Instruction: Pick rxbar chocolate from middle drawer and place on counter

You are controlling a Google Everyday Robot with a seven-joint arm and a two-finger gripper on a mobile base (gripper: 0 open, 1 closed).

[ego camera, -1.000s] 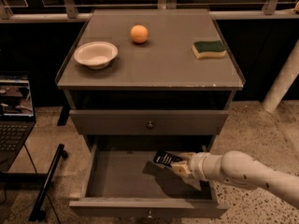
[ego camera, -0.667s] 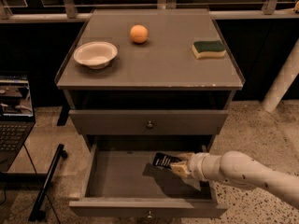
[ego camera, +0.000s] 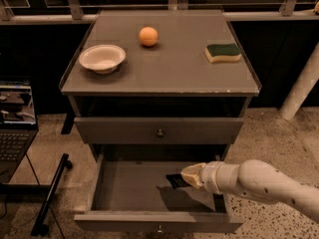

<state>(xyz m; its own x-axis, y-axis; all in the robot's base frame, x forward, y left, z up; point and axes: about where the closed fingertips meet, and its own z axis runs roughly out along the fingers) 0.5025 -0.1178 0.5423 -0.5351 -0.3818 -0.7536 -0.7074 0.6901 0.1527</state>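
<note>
The middle drawer (ego camera: 124, 188) is pulled open below the closed drawer front. My gripper (ego camera: 189, 177) reaches in from the right, over the drawer's right half, and is shut on the rxbar chocolate (ego camera: 175, 181). The small black bar sticks out to the left of the cream fingertips, just above the drawer floor, with a shadow under it. The grey counter (ego camera: 169, 71) is above the drawers.
On the counter lie a white bowl (ego camera: 102, 58) at the left, an orange ball (ego camera: 148, 36) at the back middle and a green-and-yellow sponge (ego camera: 223, 52) at the right. A laptop (ego camera: 15, 118) and a black stand (ego camera: 52, 193) stand to the left. A white post (ego camera: 301, 88) stands to the right.
My gripper has stayed shut and risen slightly. The bar has shifted lower beside the fingertips.
</note>
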